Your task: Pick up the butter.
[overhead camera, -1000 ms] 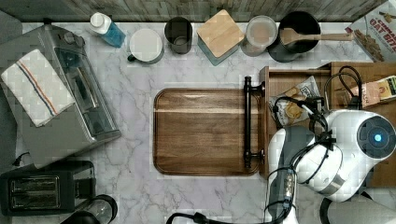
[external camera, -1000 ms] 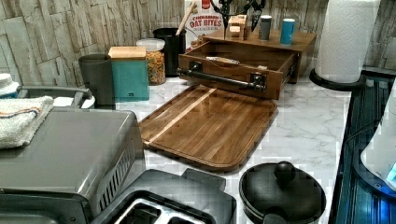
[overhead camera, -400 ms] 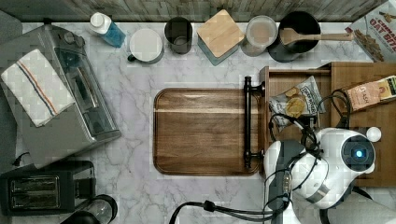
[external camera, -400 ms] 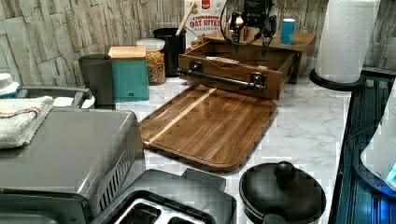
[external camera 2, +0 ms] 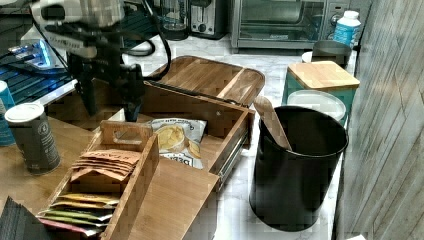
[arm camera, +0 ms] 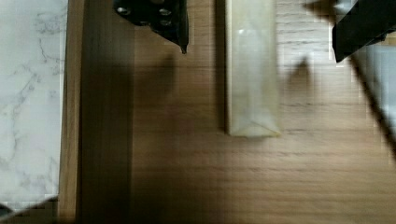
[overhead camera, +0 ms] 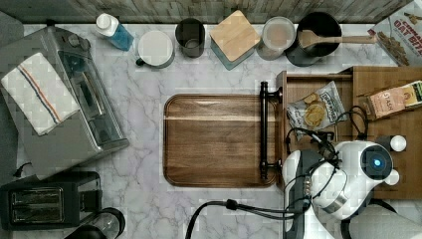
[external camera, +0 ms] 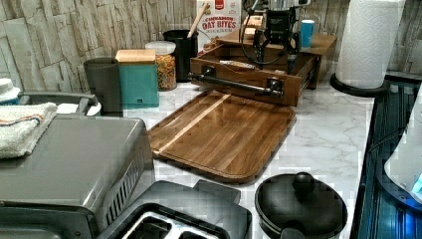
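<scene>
silvery chip bag beside butter

My gripper hangs spread over the open wooden drawer; chip bag lies inside it.

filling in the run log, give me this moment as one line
phase: approach | gripper: open, above drawer, fingers straddling butter | butter: flat on drawer floor, not gripped | chip bag: beside it in the drawer
</scene>
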